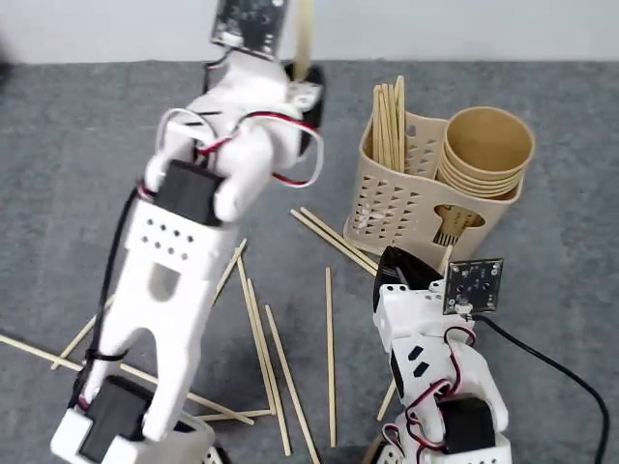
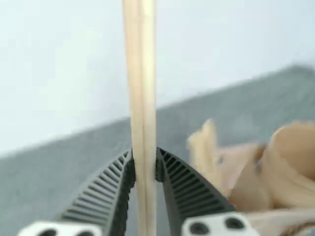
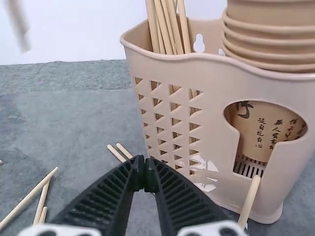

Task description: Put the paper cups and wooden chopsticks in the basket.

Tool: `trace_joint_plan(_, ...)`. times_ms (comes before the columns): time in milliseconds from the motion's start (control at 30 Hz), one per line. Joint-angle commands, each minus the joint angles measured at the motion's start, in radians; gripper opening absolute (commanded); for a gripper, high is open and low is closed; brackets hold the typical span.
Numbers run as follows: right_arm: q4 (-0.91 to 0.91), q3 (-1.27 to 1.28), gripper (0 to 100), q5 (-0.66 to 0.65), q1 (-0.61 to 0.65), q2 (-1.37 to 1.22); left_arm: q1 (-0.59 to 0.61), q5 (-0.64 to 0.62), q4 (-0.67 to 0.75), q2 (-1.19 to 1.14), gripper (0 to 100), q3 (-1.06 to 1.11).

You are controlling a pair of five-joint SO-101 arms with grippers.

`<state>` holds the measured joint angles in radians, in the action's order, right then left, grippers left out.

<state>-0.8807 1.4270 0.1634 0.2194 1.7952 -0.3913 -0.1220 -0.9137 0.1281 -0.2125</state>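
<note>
My left gripper (image 2: 144,169) is shut on two wooden chopsticks (image 2: 140,98) that stand upright side by side between its fingers. From above, these chopsticks rise at the back of the table, left of the beige basket (image 1: 387,213). Several chopsticks (image 1: 390,126) stand in the basket's left compartment, and stacked paper cups (image 1: 486,150) fill the right one. My right gripper (image 3: 144,179) is shut and empty, low in front of the basket (image 3: 167,113). One chopstick (image 3: 250,199) leans against the basket's front. Loose chopsticks (image 1: 263,348) lie scattered on the grey mat.
Two chopsticks (image 1: 334,239) lie side by side just left of the basket's base. More lie near the left arm's base (image 1: 39,353). A black cable (image 1: 551,367) runs off to the right from the right arm.
</note>
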Motion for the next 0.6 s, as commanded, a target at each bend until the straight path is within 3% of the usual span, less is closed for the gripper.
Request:
trace_joint_plan(0,0.027,-0.008,0.9,0.008,-0.004,0.007,-0.061,-0.005,0.226,0.054,1,0.033)
trace_joint_plan(133,0.027,-0.008,0.9,0.009,-0.004,0.007,-0.114,-0.005,0.434,0.054,1,0.117)
trace_joint_plan(233,0.027,-0.008,0.9,0.009,-0.004,0.007,-0.141,-0.006,0.514,0.054,1,0.168)
trace_joint_plan(467,0.027,-0.008,0.9,0.009,-0.004,0.007,-0.173,-0.005,0.611,-0.011,1,0.337)
trace_joint_plan(567,0.027,-0.008,0.9,0.009,-0.004,0.007,-0.172,-0.005,0.591,-0.049,4,0.372)
